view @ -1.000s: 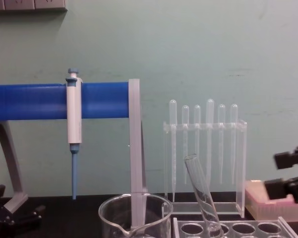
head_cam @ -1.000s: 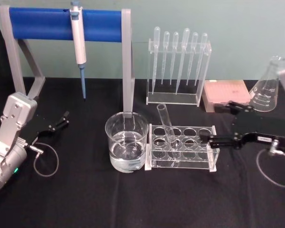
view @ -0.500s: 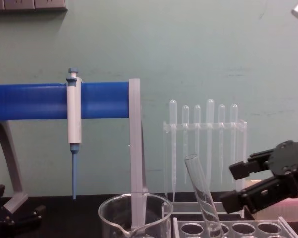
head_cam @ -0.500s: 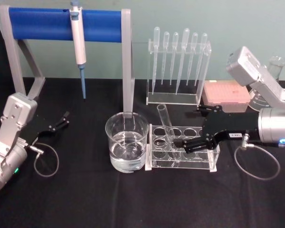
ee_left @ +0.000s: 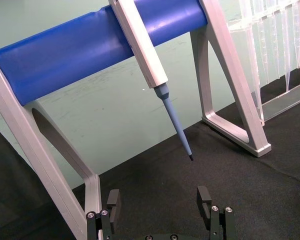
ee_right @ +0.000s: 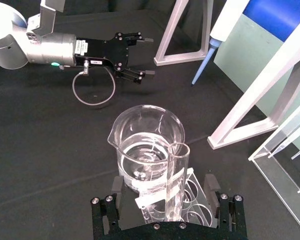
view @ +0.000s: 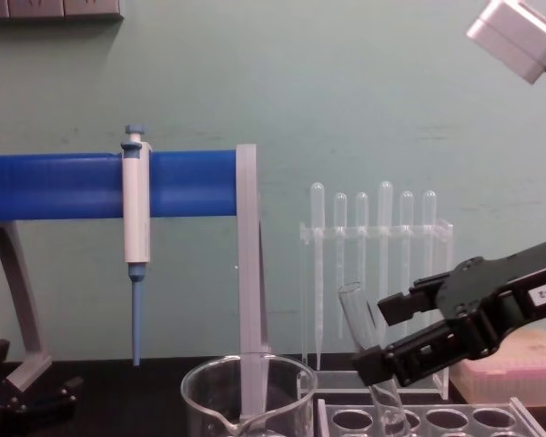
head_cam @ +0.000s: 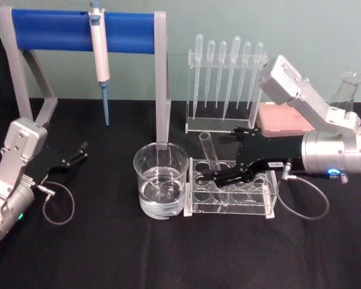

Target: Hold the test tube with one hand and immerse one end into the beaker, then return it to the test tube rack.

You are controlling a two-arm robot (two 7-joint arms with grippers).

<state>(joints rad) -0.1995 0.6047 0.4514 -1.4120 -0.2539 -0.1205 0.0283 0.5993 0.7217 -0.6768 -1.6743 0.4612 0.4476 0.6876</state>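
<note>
The test tube (head_cam: 209, 153) leans in the clear rack (head_cam: 253, 201), its open top tilted toward the beaker (head_cam: 160, 180), which holds some water. My right gripper (head_cam: 213, 158) is open, with one finger on each side of the tube's upper half and touching neither side. The right wrist view shows the tube (ee_right: 176, 175) standing free between the wide-apart fingers (ee_right: 210, 185), with the beaker (ee_right: 145, 145) just beyond. In the chest view the right gripper (view: 375, 339) overlaps the tube (view: 353, 305). My left gripper (head_cam: 78, 153) rests open at the left of the table.
A blue-barred stand (head_cam: 78, 30) holding a micropipette (head_cam: 99, 48) rises behind the beaker. A rack of thin pipettes (head_cam: 225, 78), a pink box (head_cam: 286, 117) and a glass flask (head_cam: 346, 90) sit at the back right. Cables loop beside both arms.
My right arm has swept left from the table's right side, bringing its open fingers around the test tube. The tube, beaker and left arm have not moved.
</note>
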